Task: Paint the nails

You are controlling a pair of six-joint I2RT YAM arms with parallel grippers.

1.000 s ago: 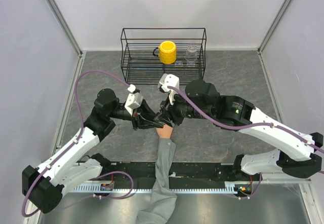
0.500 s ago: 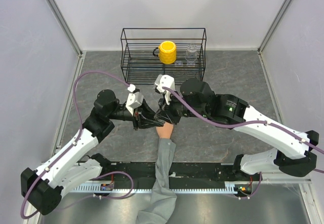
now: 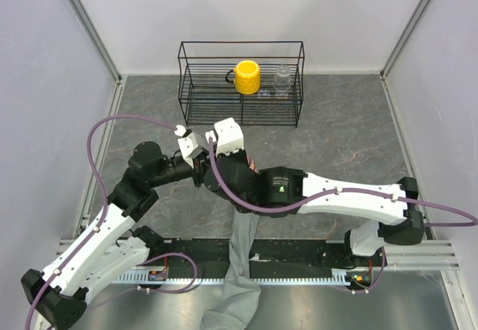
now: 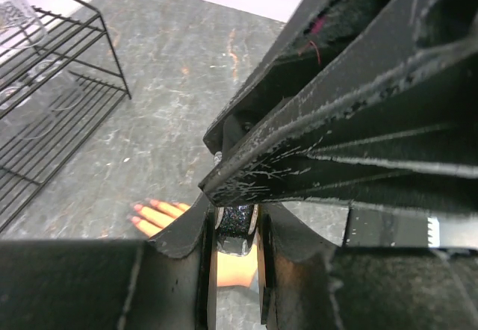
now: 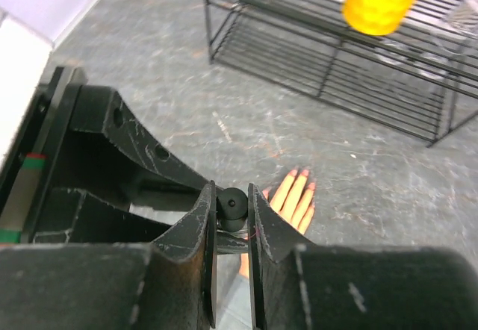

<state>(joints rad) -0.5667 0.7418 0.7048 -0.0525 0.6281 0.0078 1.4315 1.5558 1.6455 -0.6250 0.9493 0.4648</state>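
The peach mannequin hand (image 5: 293, 198) lies palm down on the table, its nails (image 5: 301, 174) pink, and its grey sleeve (image 3: 243, 251) runs toward the near edge. In the top view the right arm hides the hand. My left gripper (image 4: 232, 209) is shut on a small dark glittery nail polish bottle (image 4: 237, 227) high above the hand (image 4: 153, 214). My right gripper (image 5: 231, 192) meets it from the other side, shut on the bottle's round black cap (image 5: 232, 209). Both grippers (image 3: 208, 172) are bunched together left of centre.
A black wire rack (image 3: 240, 83) stands at the back with a yellow cup (image 3: 247, 76) and a clear glass jar (image 3: 282, 78) on it. A black and silver rail (image 3: 299, 259) runs along the near edge. Grey walls close in both sides.
My right arm has swung left and now lies across the hand, and its jaws have closed onto the bottle's cap. The left arm has drawn back slightly to the left, still holding the bottle.
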